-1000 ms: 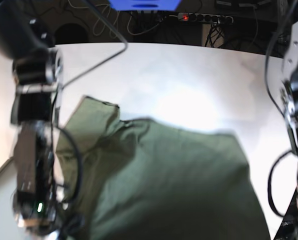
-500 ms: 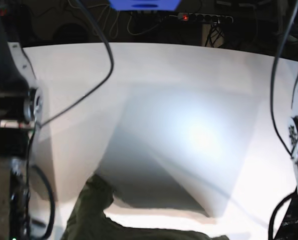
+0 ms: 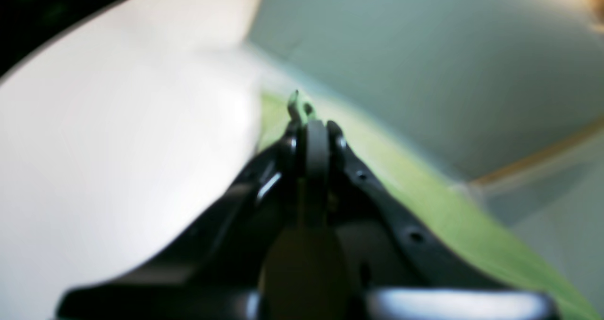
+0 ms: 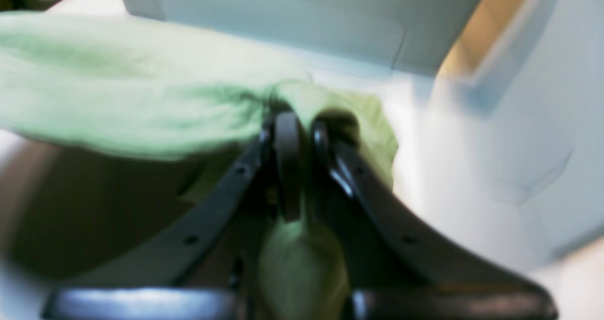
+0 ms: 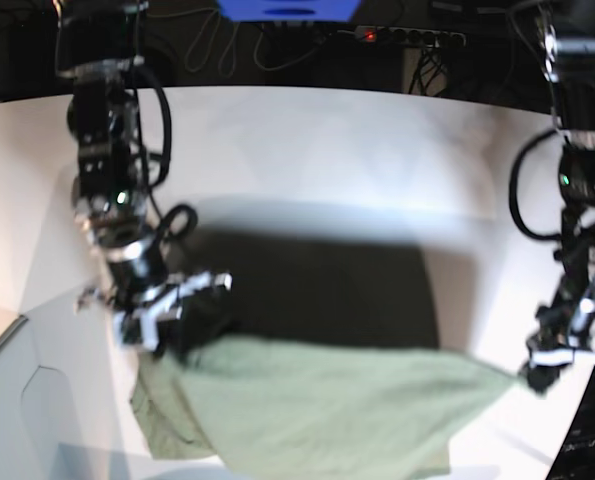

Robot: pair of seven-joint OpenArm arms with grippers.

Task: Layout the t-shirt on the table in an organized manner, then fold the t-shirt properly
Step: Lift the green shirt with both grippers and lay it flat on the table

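White worktop (image 5: 307,150) fills the scene. Near its front, the t-shirt (image 5: 317,400) hangs stretched (blurred) between both arms: the right end effector (image 5: 162,315) and left end effector (image 5: 539,375) each clamp a corner.

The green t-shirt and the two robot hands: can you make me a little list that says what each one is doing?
t-shirt: olive green, stretched wide between both grippers, lower part hanging loose
left gripper: shut on one shirt corner
right gripper: shut on bunched cloth at the other end
table: white, dark shadow behind the shirt
sharpness: wrist views blurred
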